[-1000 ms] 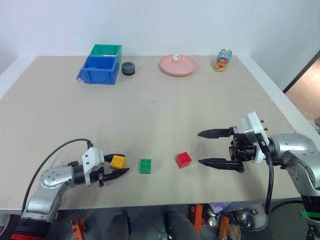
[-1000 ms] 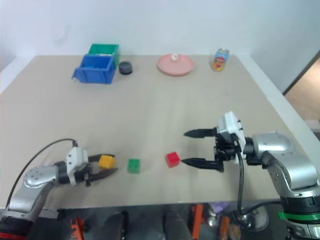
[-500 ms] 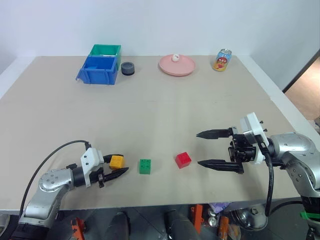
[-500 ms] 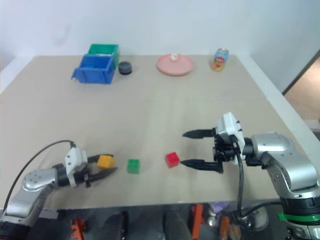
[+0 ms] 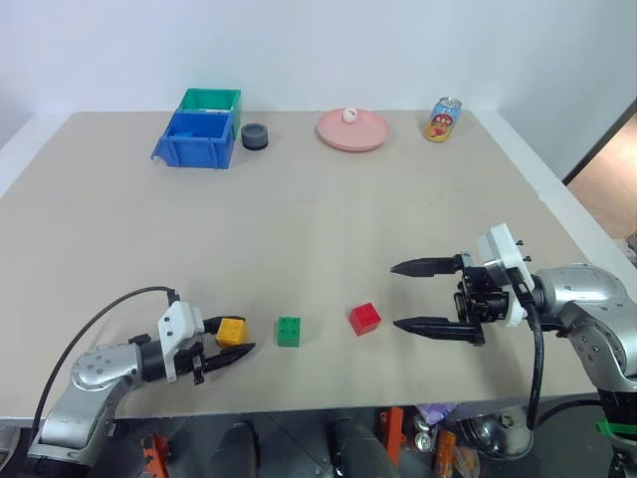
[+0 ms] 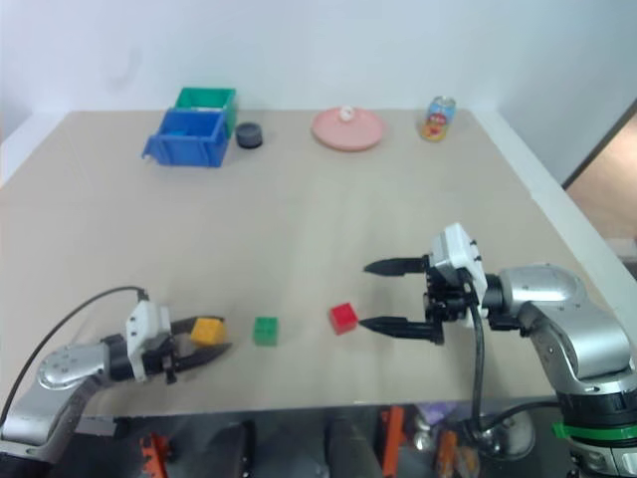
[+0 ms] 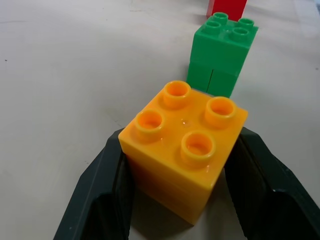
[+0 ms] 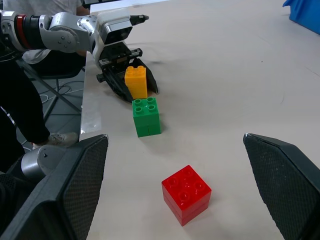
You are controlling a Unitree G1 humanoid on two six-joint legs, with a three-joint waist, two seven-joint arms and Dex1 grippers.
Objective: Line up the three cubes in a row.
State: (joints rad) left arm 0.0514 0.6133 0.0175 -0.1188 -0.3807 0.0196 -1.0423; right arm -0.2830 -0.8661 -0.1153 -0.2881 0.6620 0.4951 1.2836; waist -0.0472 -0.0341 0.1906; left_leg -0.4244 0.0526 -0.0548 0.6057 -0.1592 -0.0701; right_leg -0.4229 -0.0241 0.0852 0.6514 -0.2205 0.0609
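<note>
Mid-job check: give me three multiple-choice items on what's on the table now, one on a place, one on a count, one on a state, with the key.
1. Which cube sits between the other two?
A. red
B. green
C. yellow-orange

2. How many cubes lie on the table?
A. two
B. three
C. four

3. How does the right gripper stand?
A. open, holding nothing
B. shut on the red cube
C. shut on the green cube

Key:
1 B: the green cube lies between the yellow-orange cube and the red cube.
2 B: those three are all the cubes on the table.
3 A: the right gripper has its fingers wide apart beside the red cube, with nothing between them; the left gripper has its fingers on both sides of the yellow-orange cube.
</note>
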